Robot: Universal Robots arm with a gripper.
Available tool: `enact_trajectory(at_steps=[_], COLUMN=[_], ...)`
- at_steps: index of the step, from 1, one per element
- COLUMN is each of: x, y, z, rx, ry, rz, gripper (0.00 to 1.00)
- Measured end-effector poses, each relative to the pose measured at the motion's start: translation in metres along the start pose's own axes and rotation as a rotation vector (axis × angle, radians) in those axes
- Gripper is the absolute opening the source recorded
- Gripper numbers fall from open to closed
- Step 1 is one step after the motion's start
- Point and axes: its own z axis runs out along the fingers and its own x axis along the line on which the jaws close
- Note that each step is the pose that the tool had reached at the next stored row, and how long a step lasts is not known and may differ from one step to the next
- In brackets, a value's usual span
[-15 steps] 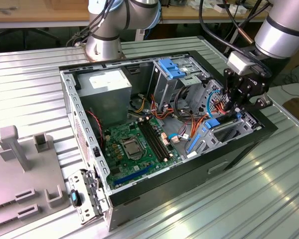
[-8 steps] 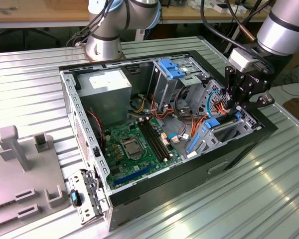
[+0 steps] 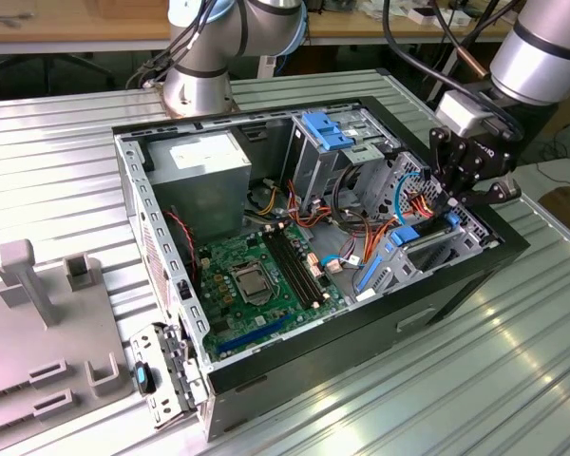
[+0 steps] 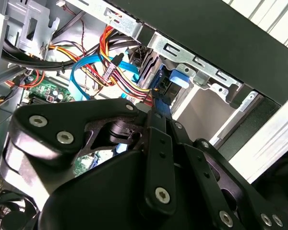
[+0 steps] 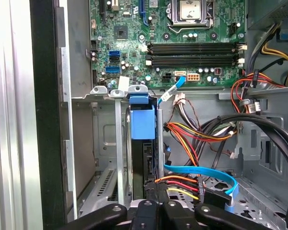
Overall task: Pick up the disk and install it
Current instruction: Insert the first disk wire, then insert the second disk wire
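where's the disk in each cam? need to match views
Exterior view: the disk stands on edge in the drive cage at the case's corner toward the exterior view's right, under the gripper.
First wrist view: the disk stands in the cage slot, blue frame tab facing the green motherboard.
Second wrist view: blue frame tab just past the gripper.
Shared landmark: the flat blue cable.
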Motion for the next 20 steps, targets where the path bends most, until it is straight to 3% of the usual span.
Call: enact_trajectory(at_steps=[13, 17, 20], x=[0.0, 0.0001, 0.0002], y=[-0.0001, -0.0004, -0.0009], z=[-0.0019, -0.0069, -0.0144], rx=[0.0, -0.0018, -0.0044], ry=[0.0004, 0.0001, 0.0002], rz=[0.0, 0.0, 0.0], gripper=[0.11, 0.11, 0.11])
